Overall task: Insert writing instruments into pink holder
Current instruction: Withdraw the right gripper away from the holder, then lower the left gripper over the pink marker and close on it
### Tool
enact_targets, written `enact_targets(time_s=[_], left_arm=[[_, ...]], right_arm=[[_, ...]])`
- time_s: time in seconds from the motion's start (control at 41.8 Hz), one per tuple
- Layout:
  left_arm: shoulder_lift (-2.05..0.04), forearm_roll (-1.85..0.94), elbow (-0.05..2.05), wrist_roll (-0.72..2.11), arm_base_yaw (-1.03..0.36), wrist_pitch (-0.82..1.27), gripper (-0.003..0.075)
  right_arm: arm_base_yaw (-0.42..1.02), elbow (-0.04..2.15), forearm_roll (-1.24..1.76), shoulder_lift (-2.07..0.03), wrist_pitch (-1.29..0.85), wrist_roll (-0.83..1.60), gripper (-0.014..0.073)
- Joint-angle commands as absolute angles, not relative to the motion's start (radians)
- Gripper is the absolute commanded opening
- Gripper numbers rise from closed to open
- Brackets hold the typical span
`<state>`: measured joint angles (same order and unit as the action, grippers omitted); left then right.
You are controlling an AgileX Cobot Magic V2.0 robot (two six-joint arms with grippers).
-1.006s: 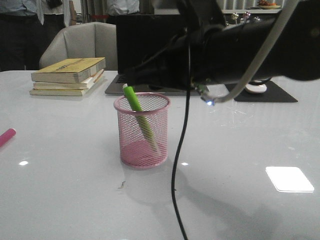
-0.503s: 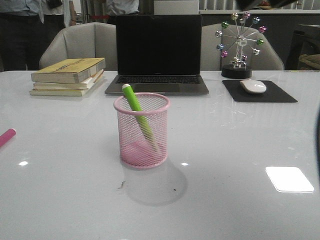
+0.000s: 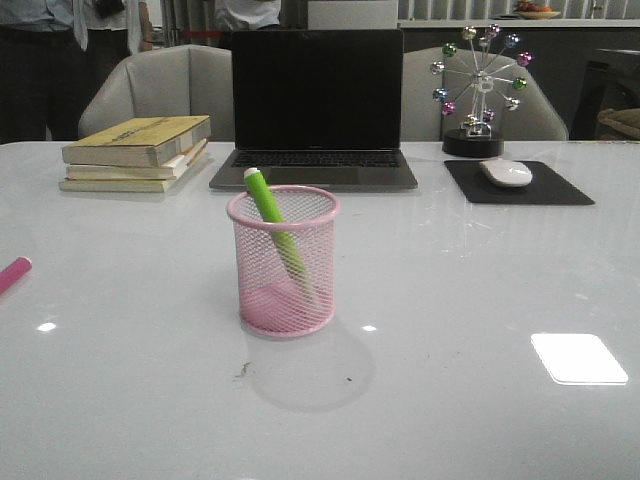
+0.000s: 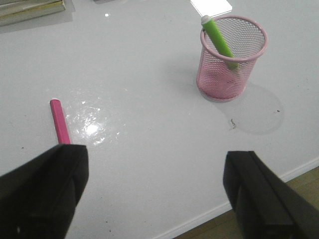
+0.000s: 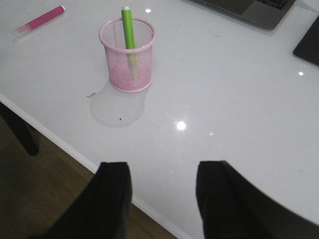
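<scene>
The pink holder [image 3: 284,262] stands mid-table with the lime green marker [image 3: 272,222] leaning inside it, white end up. Both wrist views show the same: holder [image 4: 231,57] with green marker [image 4: 218,39], and holder [image 5: 127,56] with green marker [image 5: 128,30]. The magenta marker [image 3: 12,272] lies flat on the table at the far left, also seen as the magenta marker [image 4: 60,121] and magenta marker [image 5: 40,20]. My left gripper [image 4: 155,164] is open and empty above the table's near edge, close to the magenta marker. My right gripper [image 5: 163,172] is open and empty, back over the front edge.
A stack of books [image 3: 137,152] sits back left, a laptop [image 3: 315,105] behind the holder, a mouse [image 3: 507,172] on a black pad [image 3: 520,185] and a ferris-wheel ornament [image 3: 478,90] back right. Chairs stand beyond the table. Neither arm shows in the front view.
A second ago the right arm crossed the front view above the holder; it has since pulled out of that view. The green marker stays in the holder.
</scene>
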<state>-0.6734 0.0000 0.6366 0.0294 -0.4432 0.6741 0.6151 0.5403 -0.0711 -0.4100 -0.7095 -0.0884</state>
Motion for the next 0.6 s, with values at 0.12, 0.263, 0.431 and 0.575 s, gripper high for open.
enact_targets(time_s=[0.12, 0.263, 0.431, 0.575], left_arm=[[-0.678, -0.008, 0.667, 0.026, -0.452, 0.584, 0.0601], [-0.679, -0.032, 0.667, 0.024, -0.452, 0.579, 0.0601], [-0.807, -0.017, 0.736, 0.013, -0.402, 0.736, 0.0601], [-0.971, -0.009, 0.813, 0.013, -0.309, 0.842, 0.0601]], right_arm=[[0.607, 0.561, -0.080, -0.407, -0.656, -0.079, 0.0428], [0.607, 0.561, -0.080, -0.407, -0.656, -0.079, 0.0428], [0.607, 0.561, -0.080, -0.407, -0.656, -0.079, 0.0428], [0.607, 0.561, -0.080, -0.407, -0.656, -0.079, 0.0428]])
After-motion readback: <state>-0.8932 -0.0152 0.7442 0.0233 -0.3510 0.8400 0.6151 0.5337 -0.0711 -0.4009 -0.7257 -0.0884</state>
